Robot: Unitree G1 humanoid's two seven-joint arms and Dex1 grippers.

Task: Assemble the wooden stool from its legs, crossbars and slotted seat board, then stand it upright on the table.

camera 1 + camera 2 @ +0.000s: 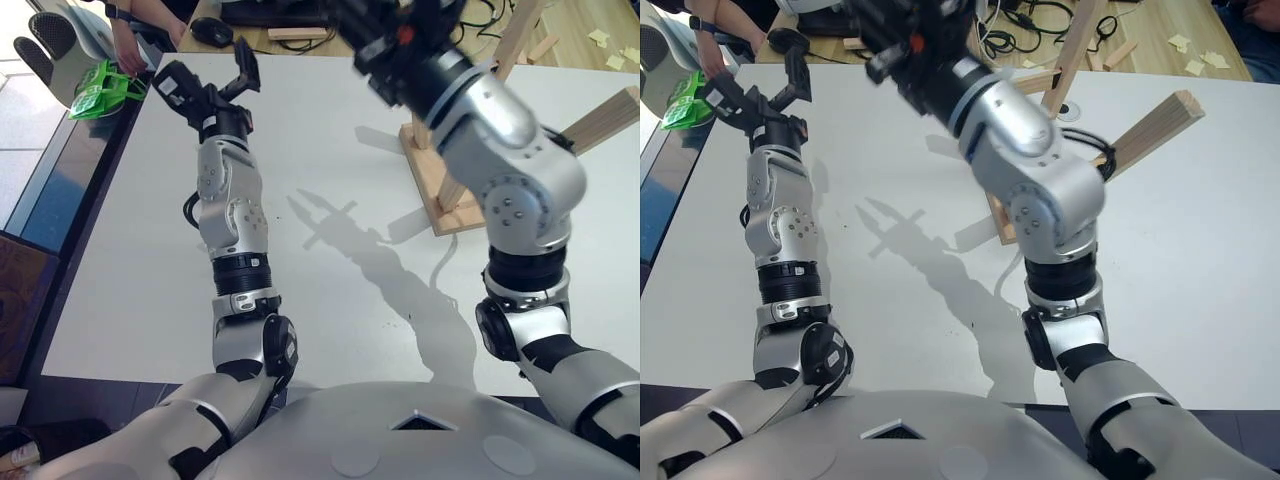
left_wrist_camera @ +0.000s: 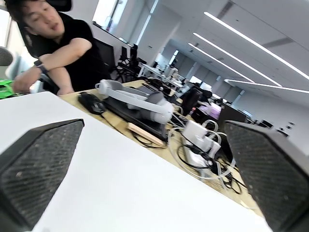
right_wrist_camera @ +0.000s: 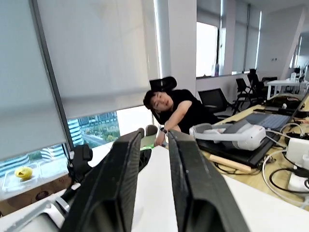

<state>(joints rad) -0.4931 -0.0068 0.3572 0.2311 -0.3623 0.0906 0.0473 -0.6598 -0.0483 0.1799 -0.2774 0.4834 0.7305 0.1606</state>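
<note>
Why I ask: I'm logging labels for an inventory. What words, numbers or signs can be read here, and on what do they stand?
No text can be read in any view.
Green bag: any print is too small to read.
White headset: no legible print.
Wooden stool: bare wood, no markings seen.

No legible txt, no labels, nos. or signs

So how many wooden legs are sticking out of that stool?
2. One leg slants up toward the far desk; a second leg points out to the robot's right. The right arm covers part of the stool, so more may be hidden.
</note>
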